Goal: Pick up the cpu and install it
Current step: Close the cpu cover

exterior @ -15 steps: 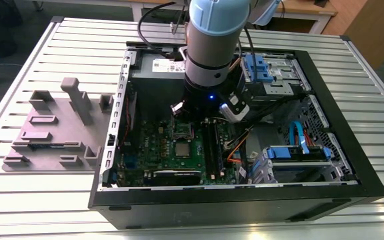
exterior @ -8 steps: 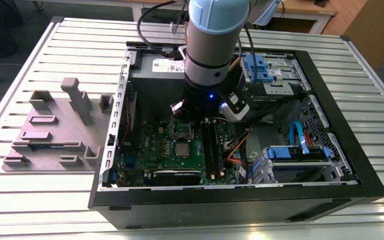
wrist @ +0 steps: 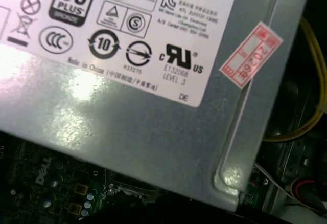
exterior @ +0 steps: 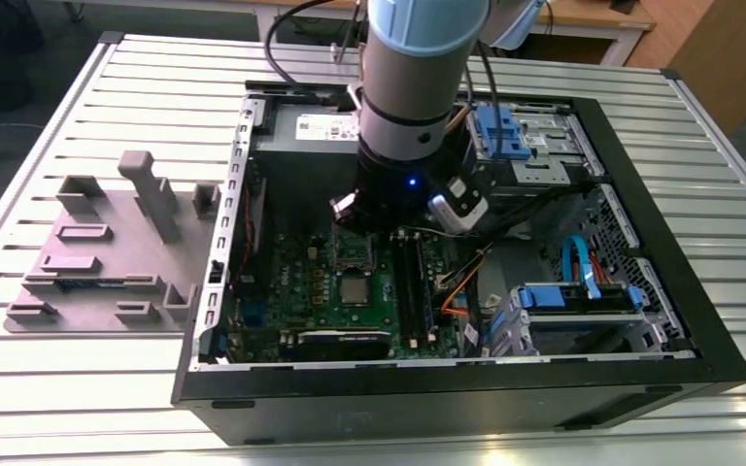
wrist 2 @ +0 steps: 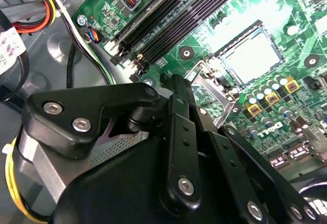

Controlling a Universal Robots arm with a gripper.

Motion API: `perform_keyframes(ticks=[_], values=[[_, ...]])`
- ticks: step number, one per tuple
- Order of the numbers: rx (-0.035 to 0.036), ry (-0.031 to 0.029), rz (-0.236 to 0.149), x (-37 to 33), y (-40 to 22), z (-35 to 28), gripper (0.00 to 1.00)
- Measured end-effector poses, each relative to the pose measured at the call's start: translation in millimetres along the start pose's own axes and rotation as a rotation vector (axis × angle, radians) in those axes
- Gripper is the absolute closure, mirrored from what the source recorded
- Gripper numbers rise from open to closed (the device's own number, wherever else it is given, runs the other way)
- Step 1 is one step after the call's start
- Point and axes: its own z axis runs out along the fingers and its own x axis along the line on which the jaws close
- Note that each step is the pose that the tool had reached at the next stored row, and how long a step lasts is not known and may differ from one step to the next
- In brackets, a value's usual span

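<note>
The cpu [exterior: 354, 288] is a small pale silvery square lying flat on the green motherboard [exterior: 298, 291] inside the open computer case [exterior: 659, 301]. In the second wrist view the cpu [wrist 2: 252, 56] sits within the dark socket outline, and the hinged metal socket frame [wrist 2: 210, 92] is tipped up beside it, on the side nearer my gripper. My gripper [exterior: 368, 221] hangs at the end of the arm just above the board, over the socket frame and short of the cpu. Its black linkage [wrist 2: 176, 132] fills the foreground, and nothing shows in its hold.
The grey power supply [wrist: 153, 127] with a white label stands close behind the gripper, at the case's far end [exterior: 306, 126]. Black memory slots [wrist 2: 173, 17] and coloured cables [wrist 2: 41, 9] flank the socket. Blue drive brackets [exterior: 578, 291] and a grey fixture block [exterior: 101, 252] lie to either side.
</note>
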Motion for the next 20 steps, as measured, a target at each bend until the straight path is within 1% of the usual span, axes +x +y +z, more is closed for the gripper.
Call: perform_keyframes(ticks=[2,10,15,20], values=[[0.0000,0.0000,0.000,0.3,-0.9,-1.9,0.89],[-0.0003,-0.0002,0.000,2.3,-6.5,-12.6,0.89],[-0.0010,-0.0004,0.000,4.1,-11.9,-14.3,0.89],[-0.0010,-0.0003,0.000,6.5,-19.1,-15.7,0.89]])
